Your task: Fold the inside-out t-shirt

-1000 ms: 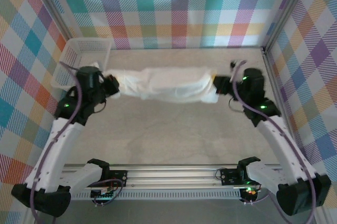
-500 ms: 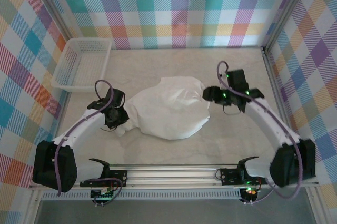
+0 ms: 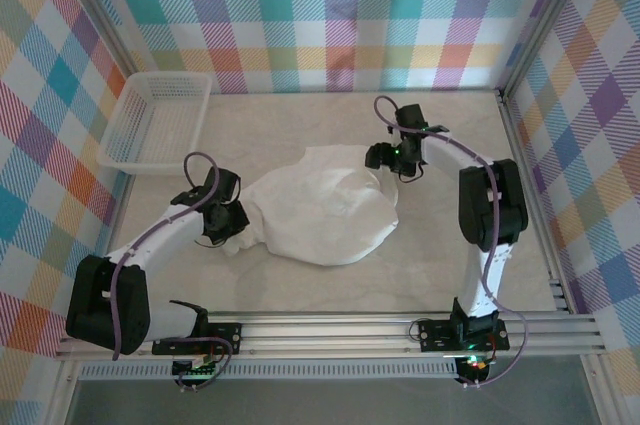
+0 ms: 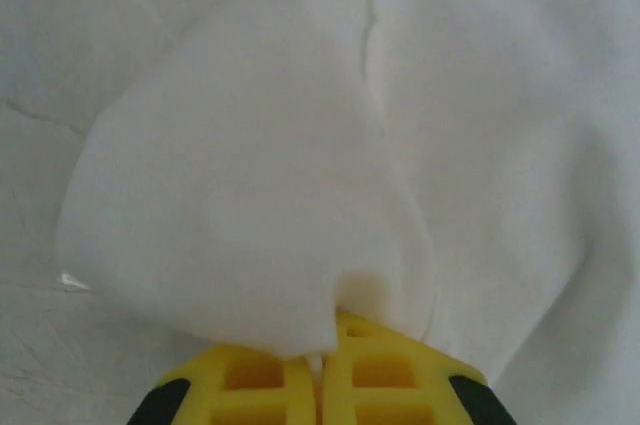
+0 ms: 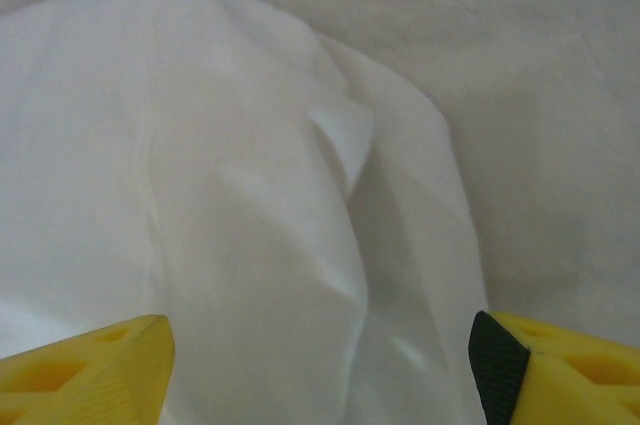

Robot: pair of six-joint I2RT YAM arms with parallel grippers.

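Inside-out t-shirt (image 3: pixel 320 210) lies as a soft, rumpled white mound (thin, creased fabric), your left gripper (image 4: pixel 321 360) pinching its edge, your right gripper (image 5: pixel 320 345) spread open over it.

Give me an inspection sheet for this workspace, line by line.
Surface: pale table, no spills seen.
Job's things: white t-shirt lies bunched in a rounded heap mid-table, not folded flat.
Clutter: white lattice basket at the far left corner, apart from the shirt.
Grippers: left gripper shut, fingers pinching the shirt's left end; right gripper open over the shirt's far right edge, gripping nothing.
Cables: purple cables loop at each wrist, off the fabric.
Surroundings: checked walls on three sides; metal rail at the near edge.
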